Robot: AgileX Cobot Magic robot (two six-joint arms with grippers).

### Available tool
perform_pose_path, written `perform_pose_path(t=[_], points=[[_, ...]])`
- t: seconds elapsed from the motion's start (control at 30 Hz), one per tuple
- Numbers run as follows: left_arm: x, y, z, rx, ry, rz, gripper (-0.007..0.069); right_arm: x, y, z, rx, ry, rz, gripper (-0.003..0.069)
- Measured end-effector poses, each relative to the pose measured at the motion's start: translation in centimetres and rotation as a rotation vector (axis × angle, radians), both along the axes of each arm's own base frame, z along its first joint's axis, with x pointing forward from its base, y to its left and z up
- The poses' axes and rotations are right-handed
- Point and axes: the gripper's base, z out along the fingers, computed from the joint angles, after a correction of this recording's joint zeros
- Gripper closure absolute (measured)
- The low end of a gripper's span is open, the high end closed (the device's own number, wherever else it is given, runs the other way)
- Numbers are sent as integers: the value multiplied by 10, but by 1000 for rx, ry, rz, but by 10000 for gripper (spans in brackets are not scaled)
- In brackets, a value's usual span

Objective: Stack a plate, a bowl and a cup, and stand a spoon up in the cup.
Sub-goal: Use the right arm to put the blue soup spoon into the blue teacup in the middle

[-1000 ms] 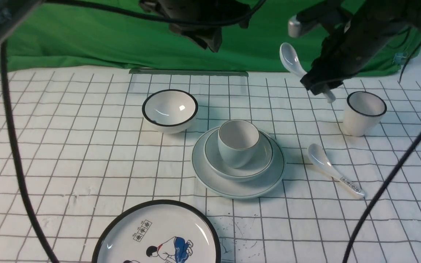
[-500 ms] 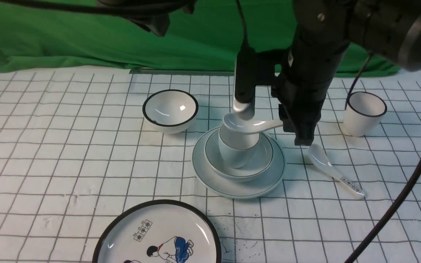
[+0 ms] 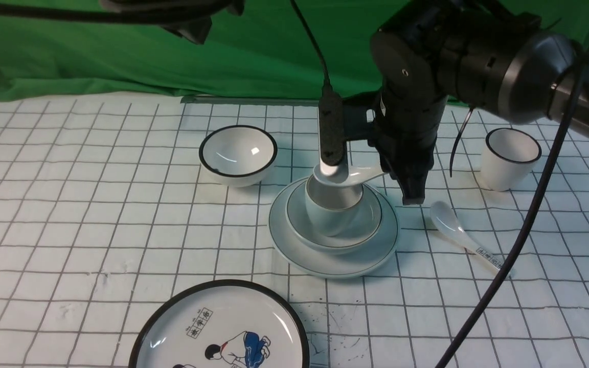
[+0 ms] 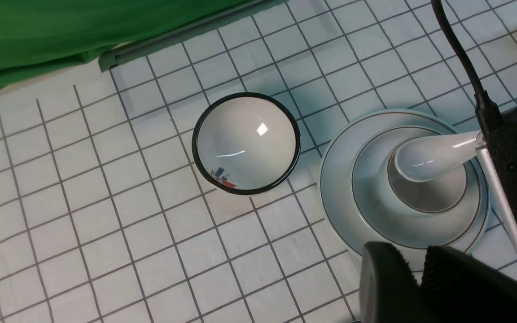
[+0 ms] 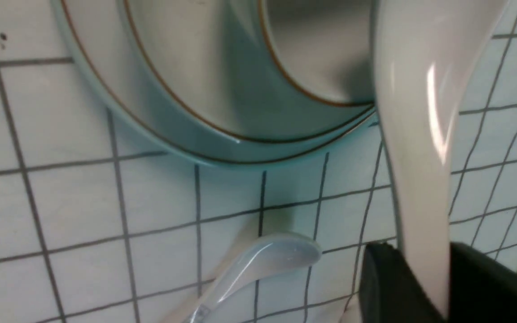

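Spoon [image 3: 356,177] over the cup [image 3: 333,214]
Right pincer [image 5: 424,282] pinches the handle, scoop above the cup's mouth; left pincer [image 4: 422,280] state unclear.

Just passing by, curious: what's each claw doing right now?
Left gripper: looks closed, holding nothing.
Right gripper: closed on the spoon, over the cup.

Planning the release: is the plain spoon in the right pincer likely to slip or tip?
The spoon looks glazed and glossy: probably stiff, slippery, chippable. Held by its handle in the right pincer, nearly level over the cup, it may tip out if released.
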Motion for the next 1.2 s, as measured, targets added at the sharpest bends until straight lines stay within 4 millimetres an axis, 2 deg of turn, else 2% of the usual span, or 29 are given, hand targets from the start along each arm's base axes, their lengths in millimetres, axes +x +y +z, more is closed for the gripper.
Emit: perform_pose_path(t=[1.2], points=[[2,3,-1,37,-17,14,496,-3,1,-1,28,35,-30,456]])
